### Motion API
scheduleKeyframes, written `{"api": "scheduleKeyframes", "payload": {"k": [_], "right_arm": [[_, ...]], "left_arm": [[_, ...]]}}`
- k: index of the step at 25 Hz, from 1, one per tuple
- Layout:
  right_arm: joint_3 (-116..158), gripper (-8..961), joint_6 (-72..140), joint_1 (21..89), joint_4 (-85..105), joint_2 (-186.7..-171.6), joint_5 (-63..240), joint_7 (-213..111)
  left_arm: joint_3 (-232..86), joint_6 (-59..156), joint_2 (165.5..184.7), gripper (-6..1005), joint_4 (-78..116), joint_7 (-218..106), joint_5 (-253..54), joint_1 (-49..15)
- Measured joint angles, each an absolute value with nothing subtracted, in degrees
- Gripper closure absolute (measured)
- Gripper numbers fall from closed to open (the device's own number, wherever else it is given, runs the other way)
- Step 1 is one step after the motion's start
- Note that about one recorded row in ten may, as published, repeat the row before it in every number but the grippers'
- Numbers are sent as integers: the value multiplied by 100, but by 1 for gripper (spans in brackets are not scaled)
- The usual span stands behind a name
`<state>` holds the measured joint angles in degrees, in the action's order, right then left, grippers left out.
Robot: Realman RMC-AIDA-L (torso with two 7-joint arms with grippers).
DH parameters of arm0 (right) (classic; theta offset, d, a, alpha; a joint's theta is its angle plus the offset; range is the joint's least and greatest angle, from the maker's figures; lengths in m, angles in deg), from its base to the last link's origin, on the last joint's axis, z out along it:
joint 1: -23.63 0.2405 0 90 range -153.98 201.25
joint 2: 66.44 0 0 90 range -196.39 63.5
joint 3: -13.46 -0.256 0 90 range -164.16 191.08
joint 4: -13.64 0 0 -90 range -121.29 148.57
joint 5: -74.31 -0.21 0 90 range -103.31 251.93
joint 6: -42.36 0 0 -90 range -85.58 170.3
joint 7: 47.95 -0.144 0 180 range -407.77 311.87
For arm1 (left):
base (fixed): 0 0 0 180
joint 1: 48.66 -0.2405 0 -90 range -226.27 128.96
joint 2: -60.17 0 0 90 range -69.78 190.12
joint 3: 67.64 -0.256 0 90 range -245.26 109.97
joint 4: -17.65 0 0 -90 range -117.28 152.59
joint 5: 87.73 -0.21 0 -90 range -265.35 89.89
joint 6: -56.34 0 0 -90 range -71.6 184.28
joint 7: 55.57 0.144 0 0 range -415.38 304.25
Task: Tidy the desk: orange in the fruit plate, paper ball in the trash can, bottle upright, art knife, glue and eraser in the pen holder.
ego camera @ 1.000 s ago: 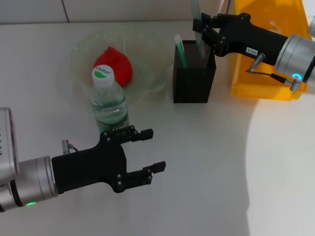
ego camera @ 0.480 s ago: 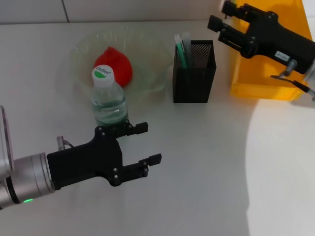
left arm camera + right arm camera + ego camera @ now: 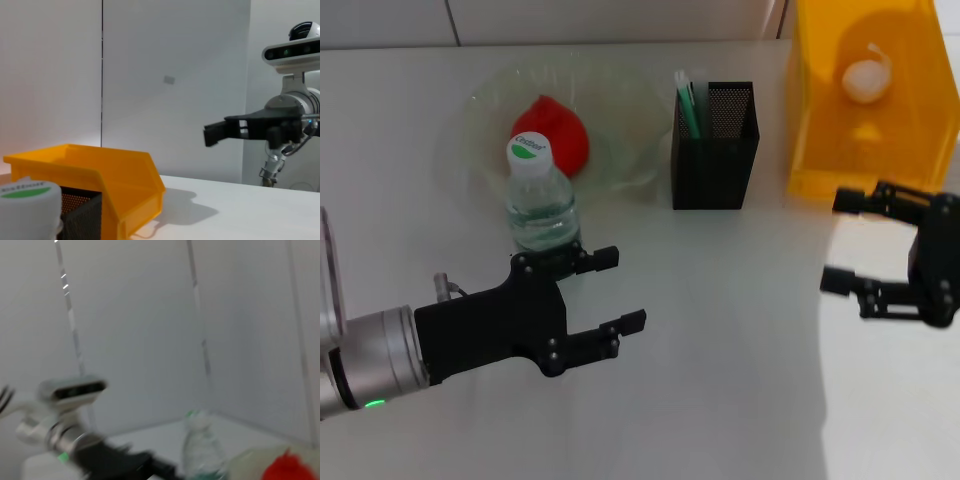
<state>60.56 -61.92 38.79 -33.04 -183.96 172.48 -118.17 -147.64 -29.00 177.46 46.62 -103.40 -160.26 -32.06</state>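
Half a second ago the right end effector [image 3: 850, 243] hung above the trash can [image 3: 865, 130] at the table's far right corner; now it sits nearer, just in front of the can, jaws wide and empty. A white paper ball [image 3: 866, 80] lies inside the can. Beside it stands the pen holder [image 3: 713, 150] with green and pale items upright in it. Toward the far left, the orange [image 3: 555, 130] rests in the fruit plate [image 3: 485, 115], and the bottle [image 3: 540, 200] stands upright at the plate's near rim. Just in front of the bottle, the left end effector [image 3: 618, 290] reaches in level from the near left edge, jaws wide, holding nothing. The table [image 3: 720, 380] is white.
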Motion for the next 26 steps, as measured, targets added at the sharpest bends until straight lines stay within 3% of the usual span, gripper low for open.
{"api": "scheduleKeyframes", "payload": {"k": [5,26], "right_arm": [[5922,113,-6474,3875,-3291,-18400,18088,-11804],[6026,113,-5644,4013,-3230,-18546,18514,-11768]], "left_arm": [[-14731,-2867,17789,300,4658,-10674,-16444,-3010],[-14727,-2916,17848,300,4665,-10886,-16466,-2962]]}}
